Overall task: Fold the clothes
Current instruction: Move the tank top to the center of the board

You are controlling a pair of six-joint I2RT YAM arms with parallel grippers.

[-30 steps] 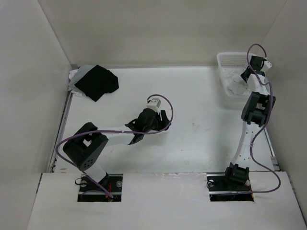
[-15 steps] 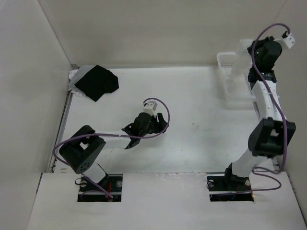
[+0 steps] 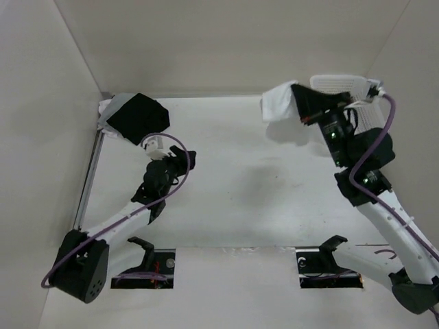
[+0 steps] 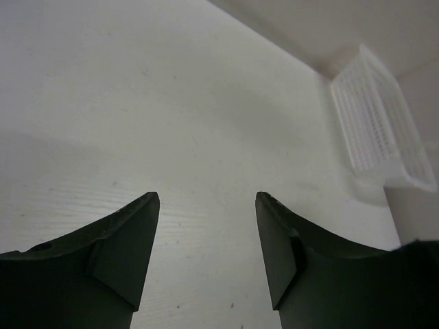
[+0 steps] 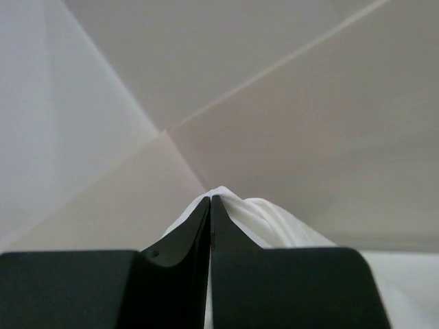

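Note:
The clothes (image 3: 278, 103), a bunched white garment, hang in the air over the table's far right, left of the basket. My right gripper (image 3: 296, 103) is shut on them. In the right wrist view the closed fingertips (image 5: 210, 199) pinch a peak of the white fabric (image 5: 274, 223), which drapes away behind them. My left gripper (image 3: 184, 163) sits over the left-middle of the table, open, with nothing in it. Its wrist view shows only bare tabletop between the spread fingers (image 4: 207, 199).
A black cloth (image 3: 137, 116) lies in the far left corner on something white (image 3: 107, 110). The white mesh basket (image 3: 339, 83) stands at the far right, partly behind my right arm, and also shows as the basket (image 4: 381, 123) in the left wrist view. Walls enclose the table on three sides.
My right arm has risen out of the basket and swung left with the white garment in its grip. My left arm has drawn back toward the left side, its gripper still open.

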